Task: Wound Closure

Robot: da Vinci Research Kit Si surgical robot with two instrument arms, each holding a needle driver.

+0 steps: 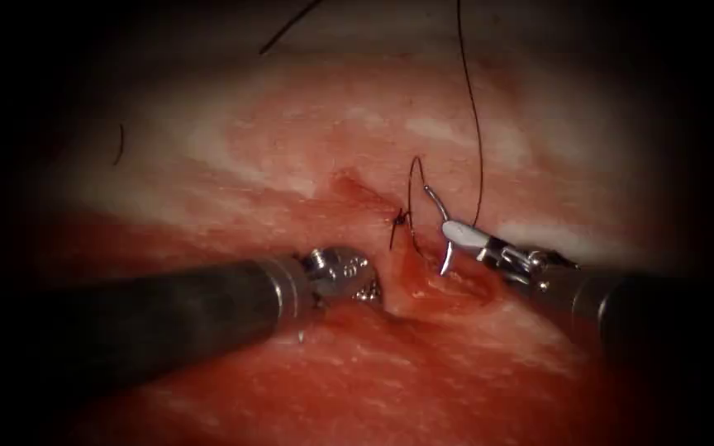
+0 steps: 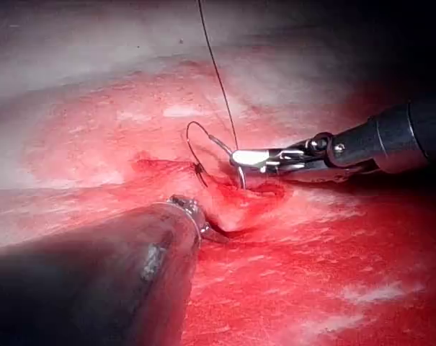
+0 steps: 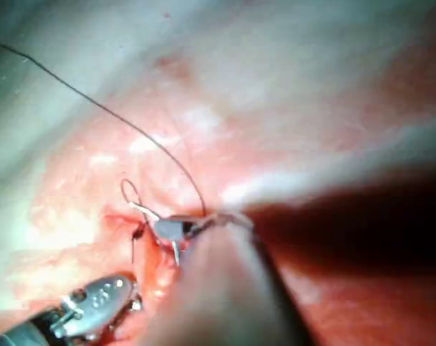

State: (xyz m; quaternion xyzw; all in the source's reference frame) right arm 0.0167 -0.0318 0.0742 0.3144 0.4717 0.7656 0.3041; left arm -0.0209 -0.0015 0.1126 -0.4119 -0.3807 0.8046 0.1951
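Endoscope view: the right tool (image 1: 456,235) grips the needle (image 1: 438,216) mid-curve (tip down) right of the cut (image 1: 406,277); the left tool (image 1: 365,289) presses tissue (image 1: 423,388), jaw state unreadable. Left wrist view: thread (image 2: 218,76) rises from the needle (image 2: 236,164). Right wrist view: same grip.

Dark surround, bright centre

We see light pooled at the middle of the endoscope view, fading into black shadow at every edge.
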